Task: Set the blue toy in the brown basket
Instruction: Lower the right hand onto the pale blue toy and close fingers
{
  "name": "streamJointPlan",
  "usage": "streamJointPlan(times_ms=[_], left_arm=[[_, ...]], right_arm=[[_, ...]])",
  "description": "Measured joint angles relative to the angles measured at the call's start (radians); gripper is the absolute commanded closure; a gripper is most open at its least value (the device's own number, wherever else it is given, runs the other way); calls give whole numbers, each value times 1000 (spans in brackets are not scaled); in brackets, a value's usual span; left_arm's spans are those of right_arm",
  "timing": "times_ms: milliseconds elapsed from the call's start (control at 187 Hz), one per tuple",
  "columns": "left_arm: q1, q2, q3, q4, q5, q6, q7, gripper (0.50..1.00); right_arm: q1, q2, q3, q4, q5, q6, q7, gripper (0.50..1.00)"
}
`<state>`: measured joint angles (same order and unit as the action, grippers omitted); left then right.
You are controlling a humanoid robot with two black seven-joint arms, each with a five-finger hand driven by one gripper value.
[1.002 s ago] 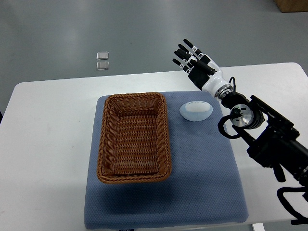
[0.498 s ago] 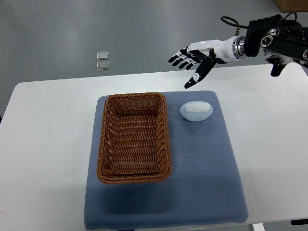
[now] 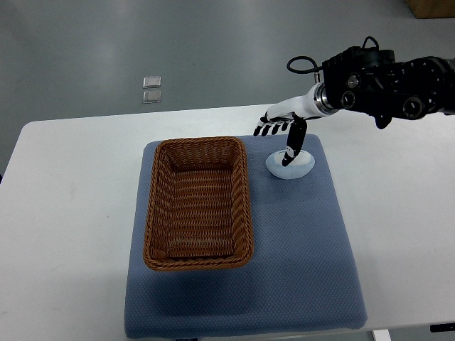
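Observation:
A pale blue, egg-shaped toy (image 3: pixel 293 168) lies on the blue mat (image 3: pixel 298 241), just right of the brown wicker basket (image 3: pixel 197 202). The basket holds nothing. My right hand (image 3: pixel 279 135) reaches in from the right edge and hovers over the toy's far side. Its fingers (image 3: pixel 267 128) are spread, and the thumb (image 3: pixel 293 148) points down onto the top of the toy. It holds nothing. The left arm does not show.
The mat lies on a white table (image 3: pixel 71 199). Two small clear objects (image 3: pixel 151 89) sit on the grey floor beyond the table's far edge. A brown box corner (image 3: pixel 430 7) shows at the top right.
The right hand has swung down and left from above the table's far edge. It now sits low over the toy, with the thumb reaching its top. The toy and basket have not moved.

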<state>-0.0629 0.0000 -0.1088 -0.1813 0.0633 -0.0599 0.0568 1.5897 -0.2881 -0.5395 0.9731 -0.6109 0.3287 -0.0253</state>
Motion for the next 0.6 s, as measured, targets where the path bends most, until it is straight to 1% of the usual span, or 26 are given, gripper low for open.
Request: streamJointPlan(times_ms=[289, 354, 600], left_arm=[[0, 0, -1, 6, 0, 0, 0, 500], [0, 0, -1, 6, 0, 0, 0, 500], [0, 0, -1, 7, 0, 0, 0, 500]], right_arm=[[-89, 3, -6, -30, -3, -70, -17, 607], [-103, 5, -6, -40, -3, -84, -18, 626], [-139, 40, -9, -73, -4, -101, -18, 646]])
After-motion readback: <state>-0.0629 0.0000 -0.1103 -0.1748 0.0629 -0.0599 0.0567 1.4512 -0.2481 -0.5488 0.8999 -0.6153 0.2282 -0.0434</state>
